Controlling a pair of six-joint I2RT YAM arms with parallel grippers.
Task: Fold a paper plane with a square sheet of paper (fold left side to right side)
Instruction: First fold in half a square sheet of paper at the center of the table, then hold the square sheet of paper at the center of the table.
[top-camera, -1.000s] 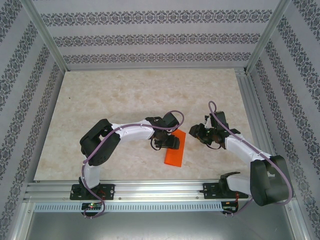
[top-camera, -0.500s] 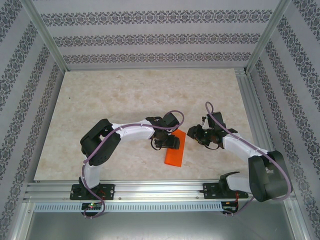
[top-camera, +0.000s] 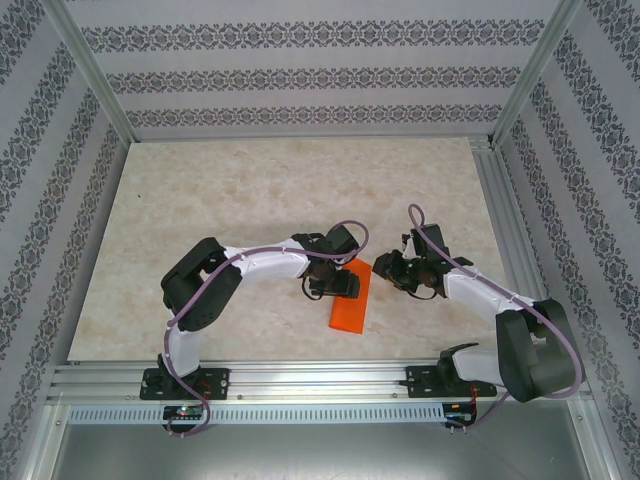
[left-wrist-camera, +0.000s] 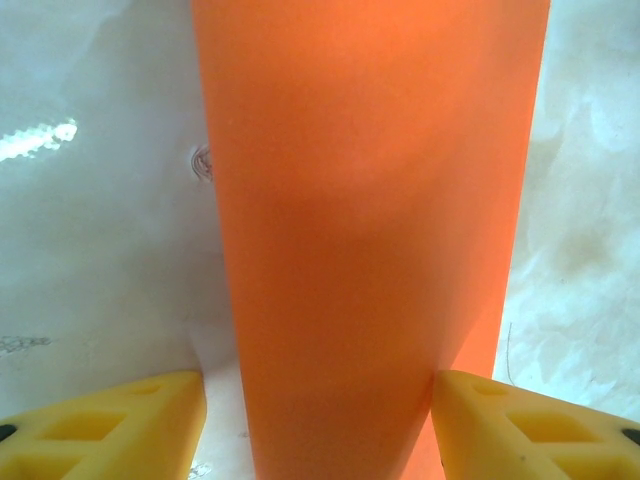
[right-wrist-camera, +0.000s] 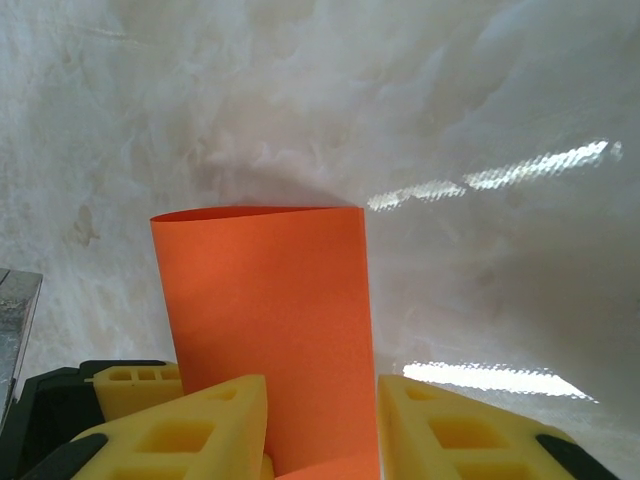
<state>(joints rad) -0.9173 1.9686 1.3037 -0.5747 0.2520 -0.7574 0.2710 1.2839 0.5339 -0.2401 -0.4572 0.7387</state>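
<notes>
The square sheet of paper is bright orange and lies folded into a narrow upright strip near the table's front middle. My left gripper hangs over its upper left part. In the left wrist view the paper runs up between the yellow fingers of the left gripper, which is open; the right finger touches the paper's edge and the left finger stands apart. My right gripper is at the strip's upper right end. In the right wrist view the paper rises between the open right gripper, with its right edge right at the right finger.
The marble table top stretches bare behind the arms. A metal rail runs along the near edge, and patterned walls with metal posts close in the sides and back.
My right gripper has slid left towards the paper's upper end, and its jaws have narrowed slightly. The left gripper and the paper have stayed where they were.
</notes>
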